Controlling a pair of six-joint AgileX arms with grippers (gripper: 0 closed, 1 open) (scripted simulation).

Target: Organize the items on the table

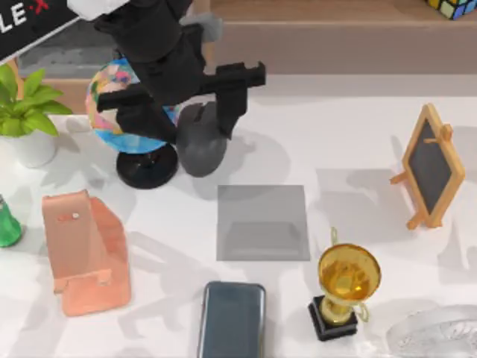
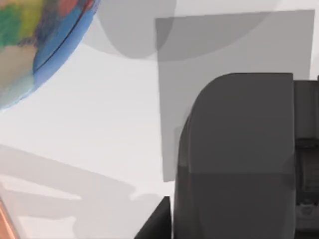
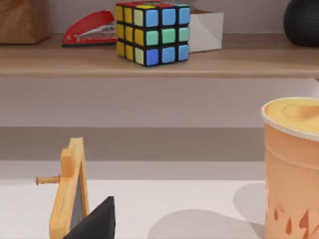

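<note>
My left gripper (image 1: pixel 198 118) hangs above the back left of the table (image 1: pixel 350 127), next to the globe, shut on the dark-grey mouse (image 1: pixel 200 151). The mouse is lifted and casts a shadow to its right. Up close in the left wrist view, the mouse (image 2: pixel 239 154) sits between dark fingers (image 2: pixel 306 149), with the grey square mat (image 2: pixel 239 45) beyond it. That mat (image 1: pixel 263 222) lies flat at the table's middle. The blue-grey smartphone (image 1: pixel 232 319) lies flat at the front edge. A dark tip of my right gripper (image 3: pixel 94 221) shows beside a wooden easel.
A globe (image 1: pixel 127 112), plant (image 1: pixel 26 112) and green bottle (image 1: pixel 6 224) stand at the left, with a salmon phone stand (image 1: pixel 86 250) in front. At the right are a gold trophy (image 1: pixel 346 283), a chalkboard easel (image 1: pixel 431 165) and an orange cup (image 3: pixel 294 164). The wooden shelf (image 3: pixel 159 62) at the back holds a colour cube (image 3: pixel 152 32).
</note>
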